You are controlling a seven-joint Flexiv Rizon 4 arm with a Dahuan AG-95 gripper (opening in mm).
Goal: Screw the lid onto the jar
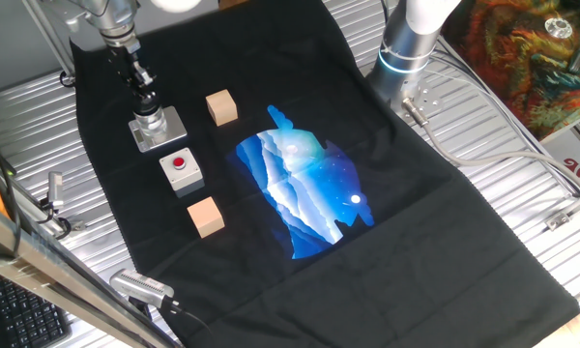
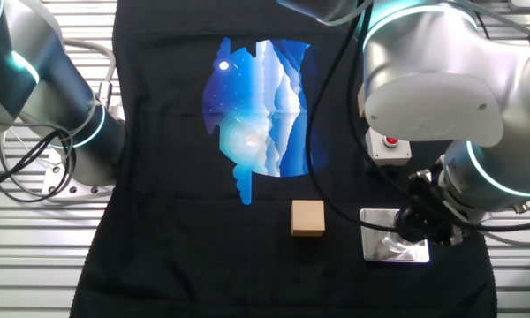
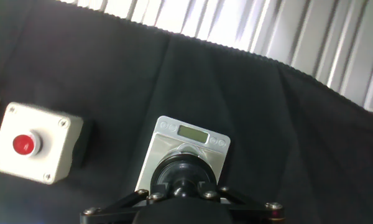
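Directly under the fingers [image 3: 185, 186] the lid [image 3: 181, 169] sits on the jar [image 1: 153, 123]. Whether the fingers clamp it is hidden.

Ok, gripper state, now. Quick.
Gripper: closed on the lid, which sits on top of the jar.

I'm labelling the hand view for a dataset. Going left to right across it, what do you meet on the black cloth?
Grey box with the red button → digital scale under the jar, with the black lid and the end effector right over it.
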